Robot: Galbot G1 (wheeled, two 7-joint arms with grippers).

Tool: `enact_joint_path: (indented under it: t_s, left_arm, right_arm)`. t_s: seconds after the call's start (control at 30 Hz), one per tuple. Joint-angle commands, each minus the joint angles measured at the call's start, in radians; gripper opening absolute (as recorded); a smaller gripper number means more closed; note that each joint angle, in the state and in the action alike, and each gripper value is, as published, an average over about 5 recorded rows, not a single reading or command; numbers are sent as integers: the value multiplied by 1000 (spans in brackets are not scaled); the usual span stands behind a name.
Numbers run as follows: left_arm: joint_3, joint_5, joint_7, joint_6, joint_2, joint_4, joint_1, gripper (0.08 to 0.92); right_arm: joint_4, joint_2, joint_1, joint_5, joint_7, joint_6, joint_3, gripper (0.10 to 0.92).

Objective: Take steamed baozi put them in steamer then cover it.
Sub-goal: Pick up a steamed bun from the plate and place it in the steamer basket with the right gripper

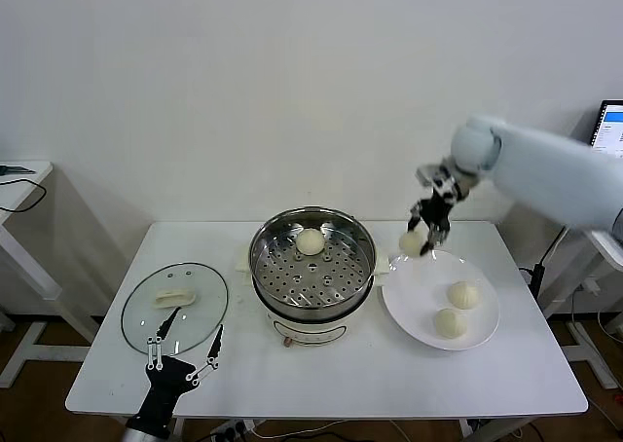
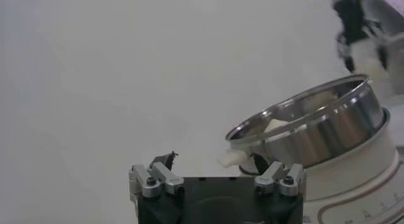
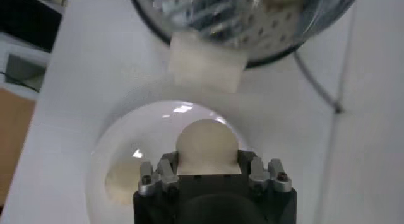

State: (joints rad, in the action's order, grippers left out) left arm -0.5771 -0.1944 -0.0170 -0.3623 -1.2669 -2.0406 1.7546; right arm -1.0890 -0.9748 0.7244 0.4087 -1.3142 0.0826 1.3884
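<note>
The steamer stands mid-table with one steamed baozi on its perforated tray. My right gripper is shut on another baozi, lifted high above the white plate's far-left rim, beside the steamer. In the right wrist view that baozi sits between the fingers over the plate. Two baozi lie on the plate. The cover lies flat at the left, handle up. My left gripper hangs open high above the table, its fingers over the front part of the cover.
The white plate lies right of the steamer. The steamer's cream side handle points toward the plate. The steamer fills the left wrist view's right side. A side table stands far left and a screen far right.
</note>
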Motion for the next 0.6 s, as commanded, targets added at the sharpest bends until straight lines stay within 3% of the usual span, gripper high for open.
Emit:
enact_joint_path:
  t_s: [0.03,0.23,0.6]
  left_arm:
    - [7,-1,-1,0,0,-3,-6,823]
    - [4,0,-3,-6,-1,-1,-10,823]
    - [1,3,-7,-13,-4,17,-23,823]
  right_arm:
    - [-86,-195,208,197,-23,82,91,628]
    - [-67,-350,124,284,108,157,124,626]
    - [1,-492,-1,295,226,205,168,623]
